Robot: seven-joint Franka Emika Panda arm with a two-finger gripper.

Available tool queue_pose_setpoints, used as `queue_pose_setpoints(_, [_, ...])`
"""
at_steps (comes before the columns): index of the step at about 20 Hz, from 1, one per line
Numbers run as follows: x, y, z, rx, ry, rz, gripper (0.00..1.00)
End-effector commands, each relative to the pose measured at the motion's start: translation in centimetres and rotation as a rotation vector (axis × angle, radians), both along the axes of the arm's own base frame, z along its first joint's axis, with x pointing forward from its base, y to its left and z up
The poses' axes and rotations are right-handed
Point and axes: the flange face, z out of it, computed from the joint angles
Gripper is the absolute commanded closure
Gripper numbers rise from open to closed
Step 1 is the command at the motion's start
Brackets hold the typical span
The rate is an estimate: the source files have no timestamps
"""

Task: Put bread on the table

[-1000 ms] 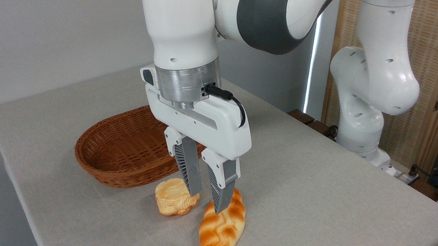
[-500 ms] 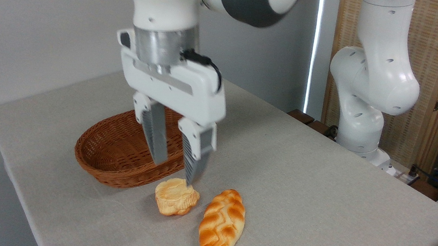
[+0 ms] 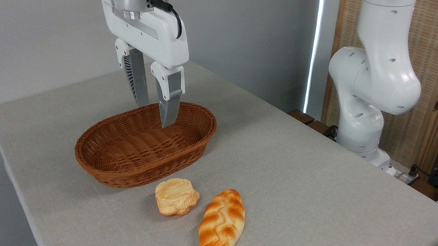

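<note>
**Bread is down, and I am pulling away empty**

I am lifting my gripper up and off to the left. A second ago its fingers were down at the bread, astride the upper end; half a second ago they were already clear and hanging over the bun. Now they are hanging above the basket, well apart from both pieces of food. The fingers are standing fully open with nothing between them, so I am carrying nothing.

The basket itself is sitting empty on the left half of the table, and it is not shifting as I pass over it. Just in front of its near rim the bun is resting where it was, close to the wicker, though I cannot tell whether the two are touching.

Just to the right of the bun, with a narrow gap of cloth between them, the bread is lying flat on the table, plaited side up. It is keeping the same spot and the same angle through all three views, so my letting go is not disturbing it. Its long axis is running from the near edge of the table back toward the far side, leaning slightly right as it goes: one pointed end is aiming at the near edge, the rounder end away from it.

I am judging the task as done; backing off is all that is remaining.
</note>
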Motion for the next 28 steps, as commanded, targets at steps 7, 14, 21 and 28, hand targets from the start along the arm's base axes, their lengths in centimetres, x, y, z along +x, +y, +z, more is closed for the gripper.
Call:
queue_pose_setpoints(7, [-1.4, 2.5, 2.8, -0.027, -0.018, 0.001, 0.00])
queue_pose_setpoints(14, [-1.4, 3.9, 2.8, -0.024, -0.015, -0.020, 0.00])
queue_pose_setpoints(21, [-1.5, 4.0, 2.7, -0.023, 0.000, -0.020, 0.00])
queue_pose_setpoints(28, [-1.5, 4.0, 2.7, -0.023, 0.000, -0.020, 0.00])
